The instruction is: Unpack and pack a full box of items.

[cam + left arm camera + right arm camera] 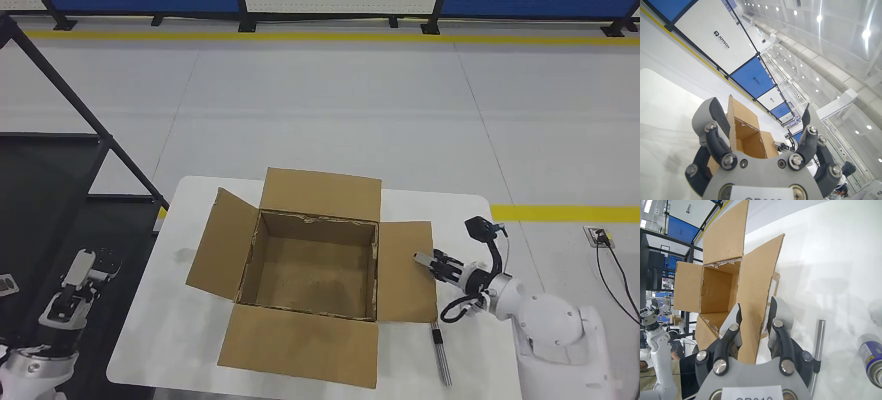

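One metal rod (pixel 440 353) lies beside the box (pixel 320 193)

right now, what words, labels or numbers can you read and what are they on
Wall panels: a logo and brand word, not quoted.
Left gripper tag: cut off at the picture's edge.
Right gripper tag: cut off too.
Sticker on the box: too blurred.
Spray can: too small.

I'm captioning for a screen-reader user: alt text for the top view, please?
An open, empty cardboard box sits on a white table, all four flaps spread outward. The right end effector is at the edge of the right flap, and a slim metal tool lies on the table near it.
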`<state>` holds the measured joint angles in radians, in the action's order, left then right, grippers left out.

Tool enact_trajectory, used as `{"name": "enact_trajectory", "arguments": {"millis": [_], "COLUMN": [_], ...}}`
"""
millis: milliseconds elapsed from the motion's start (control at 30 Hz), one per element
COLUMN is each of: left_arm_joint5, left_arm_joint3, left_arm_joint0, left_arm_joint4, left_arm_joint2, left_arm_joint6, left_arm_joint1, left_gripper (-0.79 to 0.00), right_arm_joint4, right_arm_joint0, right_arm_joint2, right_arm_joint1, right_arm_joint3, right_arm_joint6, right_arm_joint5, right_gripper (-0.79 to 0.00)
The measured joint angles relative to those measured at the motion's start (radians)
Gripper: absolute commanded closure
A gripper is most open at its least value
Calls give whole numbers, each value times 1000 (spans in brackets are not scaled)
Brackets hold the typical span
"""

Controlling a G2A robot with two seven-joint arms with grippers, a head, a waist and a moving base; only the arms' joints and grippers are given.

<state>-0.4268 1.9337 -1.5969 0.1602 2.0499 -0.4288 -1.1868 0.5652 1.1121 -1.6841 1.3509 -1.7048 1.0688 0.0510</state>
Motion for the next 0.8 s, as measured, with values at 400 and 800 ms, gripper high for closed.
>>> {"name": "enact_trajectory", "arguments": {"millis": [400, 800], "left_arm_joint5": [-9, -21], "left_arm_joint3": [-10, -25], "left_arm_joint0": [-6, -5], "left_arm_joint4": [12, 32], "left_arm_joint2": [12, 23], "left_arm_joint6": [-3, -18], "left_arm_joint1": [4, 8], "left_gripper": [-785, -785], "right_arm_joint4": [1, 9], "right_arm_joint0": [-34, -51], "right_arm_joint2": [66, 129], "right_arm_joint1": [-16, -29], "right_arm_joint3": [18, 22], "right_arm_joint6": [-27, -46], "right_arm_joint5": [-31, -66], "right_gripper": [-329, -342]}}
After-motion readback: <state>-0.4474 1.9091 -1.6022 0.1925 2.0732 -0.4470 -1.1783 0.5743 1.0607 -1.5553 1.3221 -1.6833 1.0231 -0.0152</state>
